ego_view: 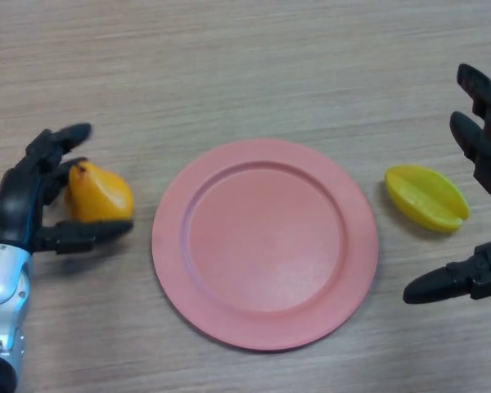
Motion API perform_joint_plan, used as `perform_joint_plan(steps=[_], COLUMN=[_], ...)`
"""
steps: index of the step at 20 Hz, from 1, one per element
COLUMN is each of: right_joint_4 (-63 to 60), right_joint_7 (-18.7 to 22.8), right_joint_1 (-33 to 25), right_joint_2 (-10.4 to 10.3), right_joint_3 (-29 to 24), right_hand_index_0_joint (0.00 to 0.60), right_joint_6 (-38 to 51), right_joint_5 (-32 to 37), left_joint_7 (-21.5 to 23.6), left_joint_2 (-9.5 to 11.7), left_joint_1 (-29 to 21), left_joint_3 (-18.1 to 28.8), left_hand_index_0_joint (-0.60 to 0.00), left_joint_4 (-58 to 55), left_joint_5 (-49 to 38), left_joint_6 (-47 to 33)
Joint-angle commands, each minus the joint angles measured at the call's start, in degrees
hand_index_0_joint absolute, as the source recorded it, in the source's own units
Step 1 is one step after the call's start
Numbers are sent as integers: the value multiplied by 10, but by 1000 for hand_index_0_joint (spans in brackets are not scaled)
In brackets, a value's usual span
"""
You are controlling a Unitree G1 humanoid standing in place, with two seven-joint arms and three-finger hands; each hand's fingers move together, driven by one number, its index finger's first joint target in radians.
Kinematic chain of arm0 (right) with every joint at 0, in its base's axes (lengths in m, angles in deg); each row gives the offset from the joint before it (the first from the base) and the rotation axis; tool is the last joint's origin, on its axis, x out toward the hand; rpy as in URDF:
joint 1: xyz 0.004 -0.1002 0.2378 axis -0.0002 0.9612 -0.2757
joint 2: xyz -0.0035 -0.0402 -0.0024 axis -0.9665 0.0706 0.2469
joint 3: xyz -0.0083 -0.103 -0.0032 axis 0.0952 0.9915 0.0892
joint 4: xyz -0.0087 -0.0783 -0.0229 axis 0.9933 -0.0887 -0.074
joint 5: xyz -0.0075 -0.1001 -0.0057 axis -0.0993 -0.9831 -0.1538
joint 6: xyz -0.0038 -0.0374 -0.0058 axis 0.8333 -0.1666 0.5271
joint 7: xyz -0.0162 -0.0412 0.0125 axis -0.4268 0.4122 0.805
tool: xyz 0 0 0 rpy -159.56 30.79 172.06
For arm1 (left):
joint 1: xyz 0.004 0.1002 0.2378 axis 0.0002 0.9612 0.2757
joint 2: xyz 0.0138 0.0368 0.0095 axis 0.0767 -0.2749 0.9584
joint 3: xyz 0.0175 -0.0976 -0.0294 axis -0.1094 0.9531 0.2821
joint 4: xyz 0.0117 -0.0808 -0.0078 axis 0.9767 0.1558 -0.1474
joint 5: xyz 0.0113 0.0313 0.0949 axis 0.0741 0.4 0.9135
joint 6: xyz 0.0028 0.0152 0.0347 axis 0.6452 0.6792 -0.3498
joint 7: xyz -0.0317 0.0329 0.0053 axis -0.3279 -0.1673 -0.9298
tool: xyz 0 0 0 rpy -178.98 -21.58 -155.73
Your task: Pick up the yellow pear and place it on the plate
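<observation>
head view | left hand (pixel 24 205) curled round pear (pixel 100 193) on surface (pixel 245 65) | right hand (pixel 483 164) open by yellow starfruit (pixel 425 197) | pink plate (pixel 264 243) between

There is a single head view, taken from above the table (pixel 254 57) and facing almost straight down onto its wood-grain top. It sits fairly near: the tabletop fills the whole frame and none of its edges or corners shows. The pink plate (pixel 265 243) lies just below the middle of the frame. No second view is given, so nothing is shared.
</observation>
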Motion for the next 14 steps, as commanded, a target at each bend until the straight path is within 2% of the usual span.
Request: perform_joint_plan(steps=[1,4,6,8,9,12,13,14], right_joint_4=[52,72,76,85,95,113,122,122], right_joint_7=[3,-1,-1,4,4,4,2,1], right_joint_1=[-8,-8,-10,-6,-3,0,-9,-10], right_joint_2=[11,12,13,9,8,9,13,14], right_joint_3=[-55,-58,-60,-58,-60,-66,-72,-72], right_hand_index_0_joint=[0,0,0,0,0,0,0,0], right_joint_6=[44,24,28,29,16,-10,-22,-17], right_joint_5=[18,28,26,24,31,36,40,38], left_joint_7=[6,-9,29,24,19,21,11,-1], left_joint_2=[17,17,21,24,28,21,8,4], left_joint_1=[-35,-24,-14,9,30,81,108,121], left_joint_3=[12,12,26,39,46,51,44,38], left_hand_index_0_joint=[-600,-600,-600,-600,-600,-600,-600,-600], left_joint_4=[-22,-51,-84,-170,-243,-406,-492,-532], left_joint_5=[-14,-21,-19,-71,-102,-150,-182,-188], left_joint_6=[-95,-74,-89,-64,-23,78,152,187])
